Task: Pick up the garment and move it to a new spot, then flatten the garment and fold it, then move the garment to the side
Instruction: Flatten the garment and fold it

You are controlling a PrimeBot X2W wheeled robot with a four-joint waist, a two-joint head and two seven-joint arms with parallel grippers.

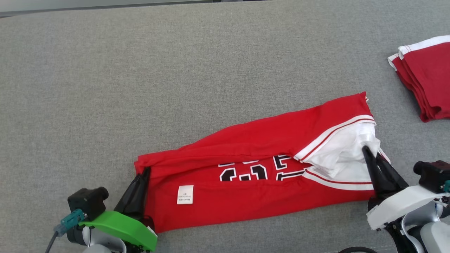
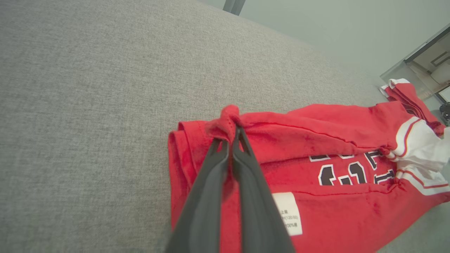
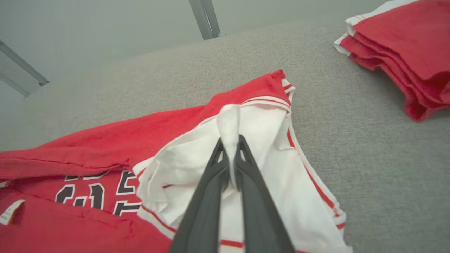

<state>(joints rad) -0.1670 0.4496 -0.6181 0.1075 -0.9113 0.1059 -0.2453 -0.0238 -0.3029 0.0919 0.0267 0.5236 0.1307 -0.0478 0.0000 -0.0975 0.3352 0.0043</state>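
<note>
Rightward, folded red stack (image 1: 427, 70), well apart from garment (image 1: 253, 140)

Lab-like test bench: grey fabric tabletop (image 1: 140, 70), metal frame post (image 3: 205, 17), plain wall (image 3: 105, 21).

Top half and upper left of head view: bare grey tabletop (image 1: 140, 70), a wide free lane. Lower middle: garment (image 1: 253, 189) lies across and blocks low passes there. Upper right edge: folded red stack (image 1: 429, 73), with a clear strip of tabletop between it and the garment. Lower left corner: left end effector (image 1: 146, 171). Lower right: right end effector (image 1: 370, 151). Both are clamped on the garment's ends.
</note>
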